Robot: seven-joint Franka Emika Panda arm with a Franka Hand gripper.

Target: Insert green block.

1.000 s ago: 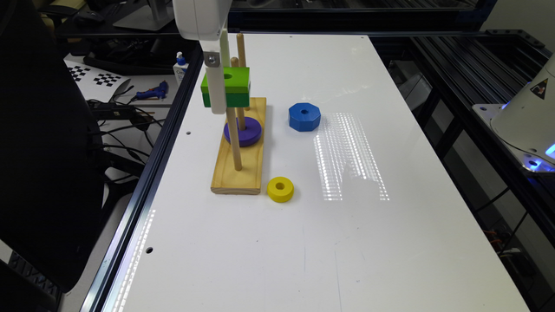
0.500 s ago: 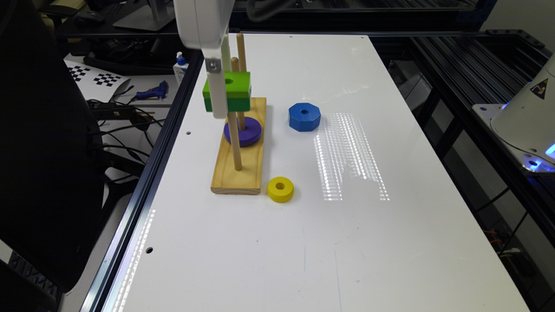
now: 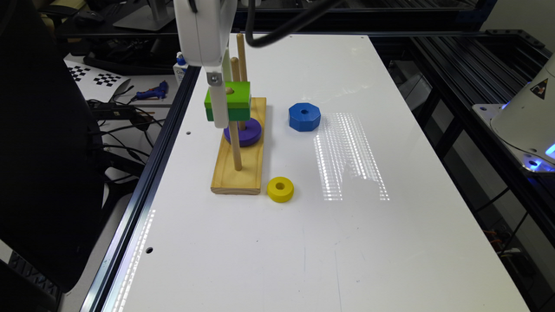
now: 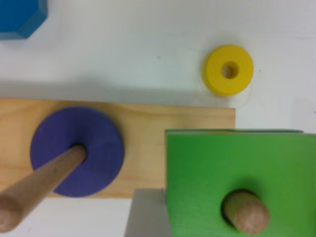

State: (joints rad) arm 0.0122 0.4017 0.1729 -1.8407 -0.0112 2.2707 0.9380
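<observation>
The hand (image 3: 222,113) is grasping the green block (image 3: 234,100), holding it high on the nearest peg (image 3: 235,147) of the wooden base (image 3: 243,175), the peg's tip poking through its hole.

One green block (image 3: 228,100), purple ring (image 3: 243,132), blue block (image 3: 304,116), yellow ring (image 3: 280,189), three pegs (image 3: 235,143)

Purple ring (image 3: 243,132) on peg; blue octagon (image 3: 304,117), yellow ring (image 3: 280,189) loose.

arm: reaching down from above | claw (image 3: 221,110): vertical, apparently clamped shut
</observation>
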